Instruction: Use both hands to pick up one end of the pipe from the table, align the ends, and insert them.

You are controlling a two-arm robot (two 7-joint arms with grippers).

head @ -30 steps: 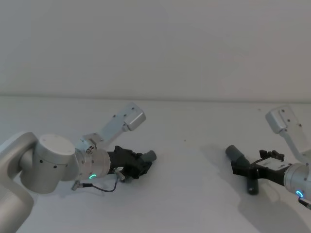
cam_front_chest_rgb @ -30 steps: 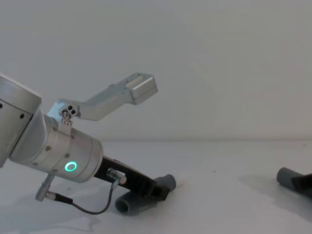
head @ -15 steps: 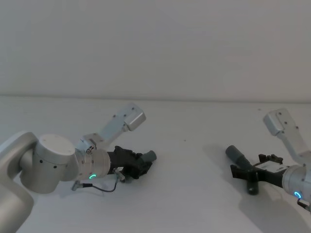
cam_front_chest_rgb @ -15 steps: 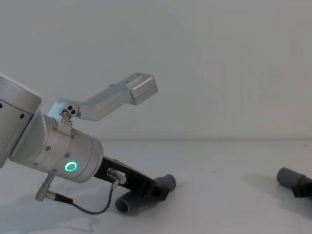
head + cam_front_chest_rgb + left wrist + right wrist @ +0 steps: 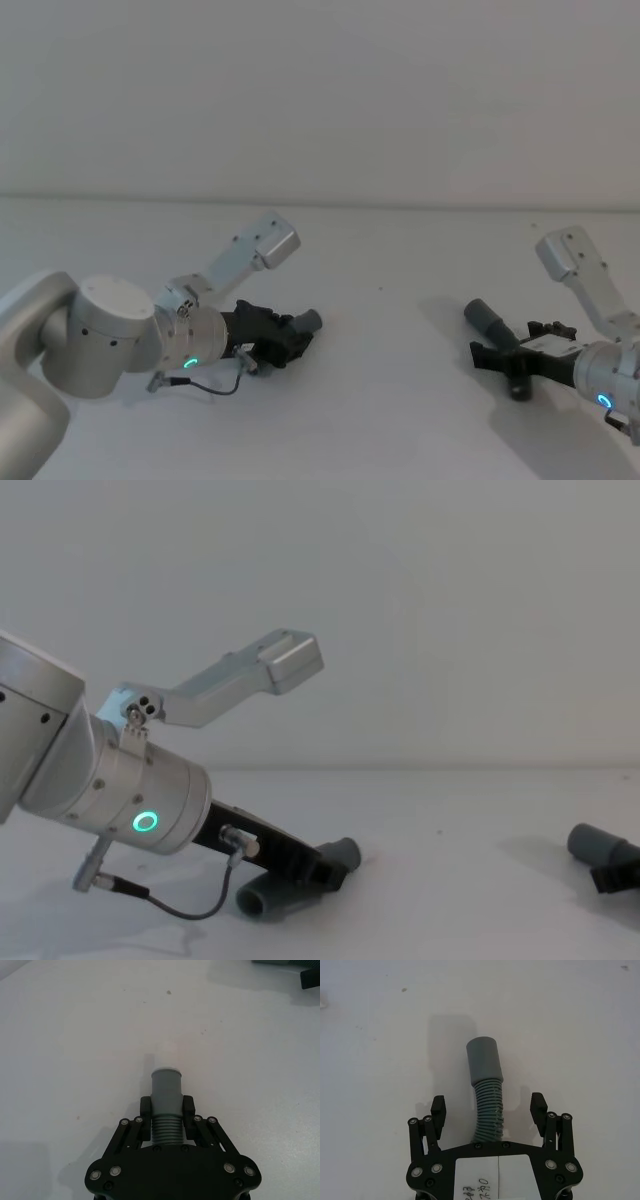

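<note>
Grey pipe end clamped in left gripper; right gripper spread astride corrugated piece (lower right, head view): close, then lift.

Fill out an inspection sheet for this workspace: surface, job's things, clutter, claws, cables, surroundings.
Surface: white table, a few faint specks.
Job's things: left pipe piece is clamped at its ribbed part, smooth cuffed end pointing away from the claw; right pipe piece lies on the table, well apart from the first.
Clutter: nothing seen.
Claws: left claw shut on the left pipe piece; right claw open, one finger either side of the right pipe piece's ribbed part, not touching it.
Cables: thin dark cable looping under the left wrist.
Surroundings: plain pale wall.
</note>
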